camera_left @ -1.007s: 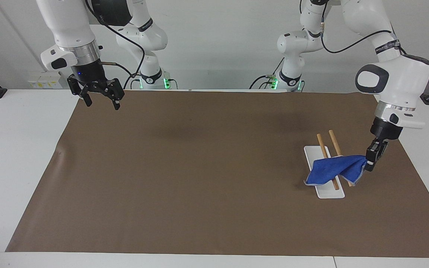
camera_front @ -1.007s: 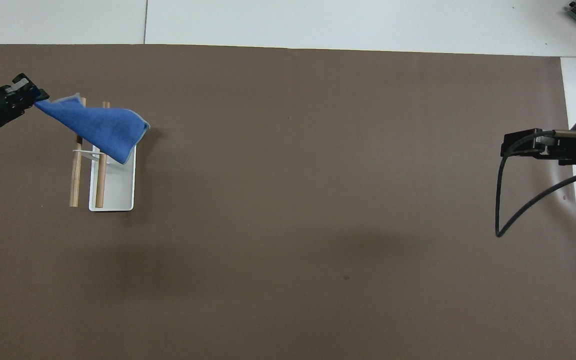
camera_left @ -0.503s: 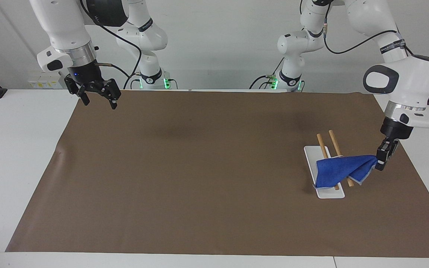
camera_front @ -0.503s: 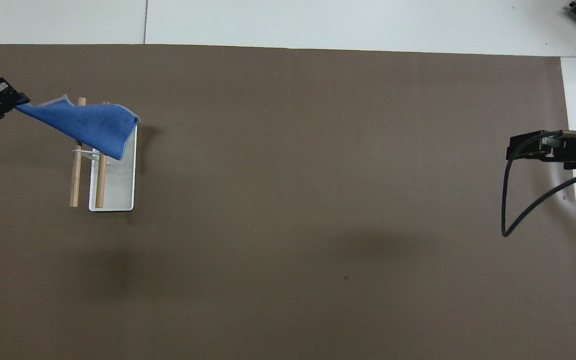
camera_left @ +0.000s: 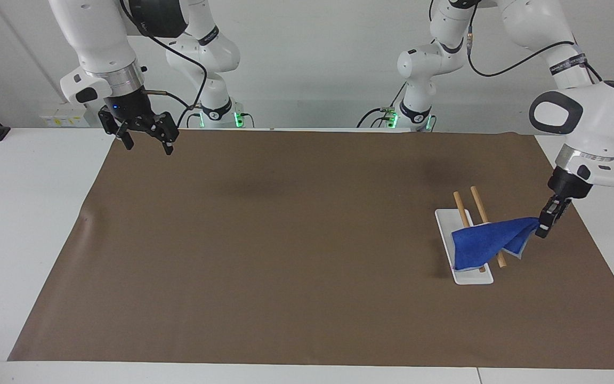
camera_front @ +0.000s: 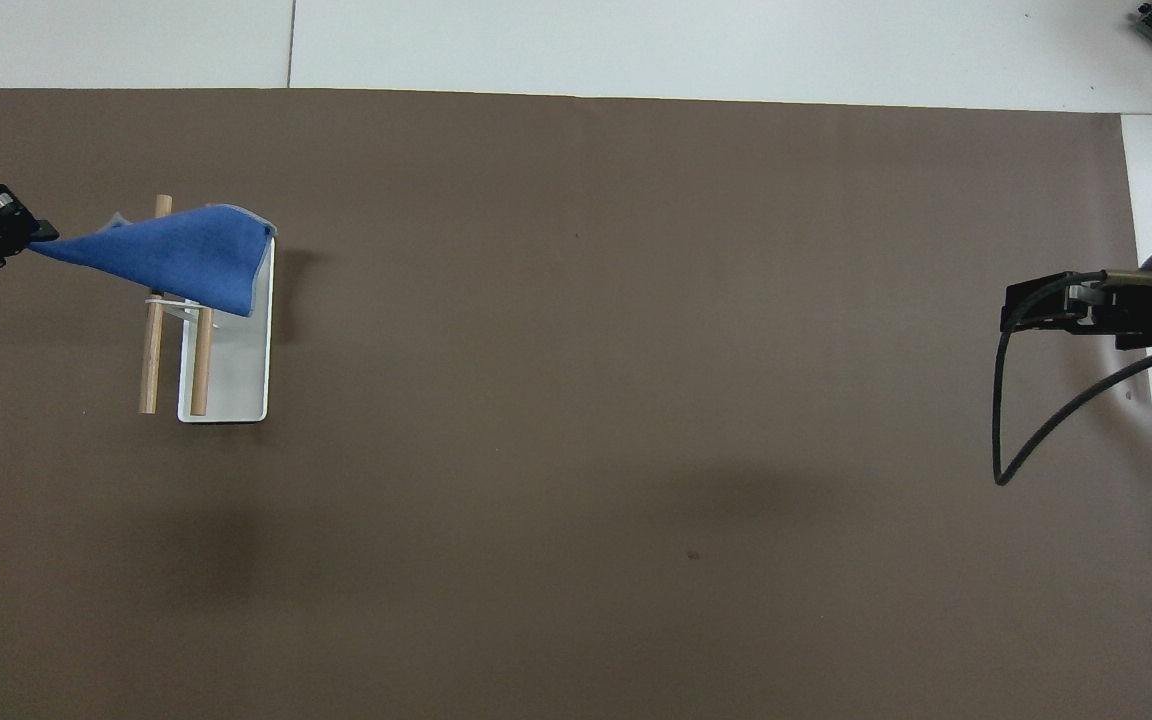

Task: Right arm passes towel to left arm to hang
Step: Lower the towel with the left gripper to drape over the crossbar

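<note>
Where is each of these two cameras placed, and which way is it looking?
Facing view: high across the table, looking at the robots; both arms show in part, cut off by the top edge, left gripper shut on the towel, right gripper open and waiting.
Overhead view: high above the robots' end, looking steeply down; only the grippers and wrists show.
Shared: the towel draped over the rack and the brown mat, half a turn apart.

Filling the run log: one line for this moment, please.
left gripper: shut on towel corner | towel: draped over rack rods | right gripper: open, waits over mat edge
</note>
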`<state>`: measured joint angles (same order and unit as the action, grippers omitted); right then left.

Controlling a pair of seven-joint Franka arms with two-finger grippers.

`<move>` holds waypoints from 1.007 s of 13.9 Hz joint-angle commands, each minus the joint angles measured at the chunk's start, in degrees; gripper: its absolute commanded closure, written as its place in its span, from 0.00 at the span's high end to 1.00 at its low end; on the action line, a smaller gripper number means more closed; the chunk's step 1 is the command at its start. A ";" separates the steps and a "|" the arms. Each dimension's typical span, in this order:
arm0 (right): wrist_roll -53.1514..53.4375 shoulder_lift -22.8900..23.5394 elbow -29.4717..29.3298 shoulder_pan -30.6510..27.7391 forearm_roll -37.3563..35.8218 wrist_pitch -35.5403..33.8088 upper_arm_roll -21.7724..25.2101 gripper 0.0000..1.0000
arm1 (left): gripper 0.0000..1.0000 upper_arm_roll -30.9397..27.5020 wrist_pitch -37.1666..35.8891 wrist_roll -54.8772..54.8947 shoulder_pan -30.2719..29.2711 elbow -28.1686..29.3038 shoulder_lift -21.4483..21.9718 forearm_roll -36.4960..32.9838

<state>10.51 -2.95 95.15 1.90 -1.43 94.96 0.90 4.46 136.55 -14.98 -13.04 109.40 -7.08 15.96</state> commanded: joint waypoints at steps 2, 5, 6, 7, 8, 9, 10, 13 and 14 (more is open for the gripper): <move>-1.11 -0.12 -0.76 1.96 1.42 -2.06 2.96 1.00 | 0.00 -0.69 -11.98 -0.05 -0.59 -0.15 5.22 -1.90; -1.02 -0.13 -1.11 2.05 1.52 -3.45 2.88 1.00 | 0.00 -0.51 -12.37 -0.14 -0.41 0.37 6.20 -3.22; -1.02 -0.12 -1.28 2.05 1.52 -4.68 2.88 1.00 | 0.00 -0.51 -11.14 -0.05 -0.41 0.64 6.20 -3.22; -1.10 -0.21 -1.28 2.05 1.52 -5.13 2.88 1.00 | 0.00 -0.51 -9.82 -0.05 -0.24 1.34 6.20 -3.22; -1.11 -0.21 -1.28 2.05 1.52 -5.66 2.88 1.00 | 0.00 -0.51 -7.72 -0.05 0.29 2.56 6.20 -3.22; -1.11 -0.30 -1.28 2.14 1.52 -5.84 2.88 1.00 | 0.00 -0.42 -5.18 -0.05 0.55 4.05 6.20 -3.22; -1.11 -0.39 -1.28 2.23 1.52 -5.75 2.88 1.00 | 0.00 -0.42 -3.41 0.04 0.64 4.85 6.03 -3.22; -1.02 -0.48 -0.85 2.05 1.60 -5.31 2.96 1.00 | 0.00 -0.33 -0.50 0.83 0.64 7.05 5.41 -3.31; -1.02 -0.65 -0.67 1.88 1.60 -5.31 2.96 1.00 | 0.00 -0.42 0.55 1.70 0.56 8.19 5.24 -3.31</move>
<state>10.51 -3.05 94.38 3.67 -0.98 90.23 3.24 4.49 134.13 -14.42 -12.96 115.06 -2.05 13.83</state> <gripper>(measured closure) 0.000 0.978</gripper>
